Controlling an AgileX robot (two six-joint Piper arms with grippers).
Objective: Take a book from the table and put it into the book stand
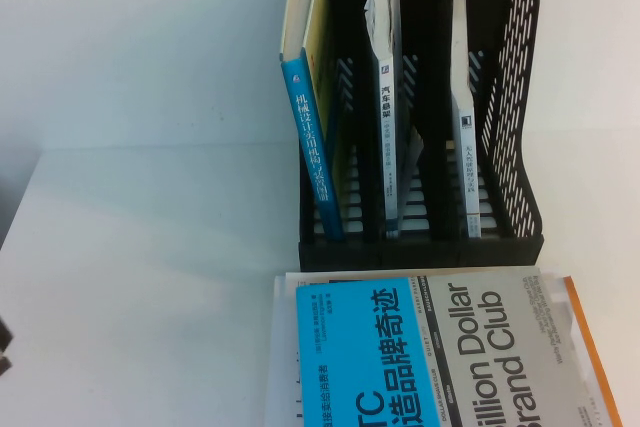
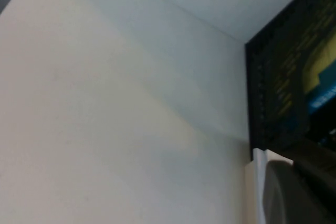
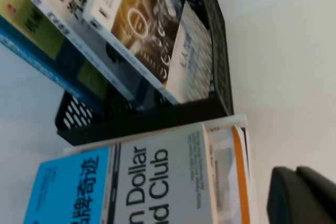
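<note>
Book [image 1: 430,347] flat on the table [image 1: 150,247], lower centre to lower right of the high view, cover up: blue half with white Chinese characters on the left, grey half reading "Dollar Brand Club" on the right, lower part cut off by the frame edge. Lying on top of a stack: orange-edged book [image 1: 590,347] sticking out beneath on the right, white cover [image 1: 283,347] sticking out on the left. Top edge of the stack just in front of the book stand [image 1: 515,147]; touching or a sliver apart, hard to say from this angle. Stand upright in the upper right of the high view, black, perforated side walls, three slots, each occupied. Left slot: blue-spined book [image 1: 315,147] leaning, yellow cover facing right. Middle slot: white-spined book [image 1: 388,127], pages fanned slightly at the top. Right slot: thin white book [image 1: 462,147] upright. Left gripper [image 2: 296,192] seen in the left wrist view as a grey-and-dark shape and at the left edge of the high view as a dark tip, above the table left of the stand's left outer wall and a white corner of the stack; how wide it stands cannot be told. Right gripper [image 3: 304,198] seen only in the right wrist view as a dark block, beside the orange-edged side of the stack, over bare table, nothing visibly held; its width likewise cannot be told. Neither gripper touching the book.
</note>
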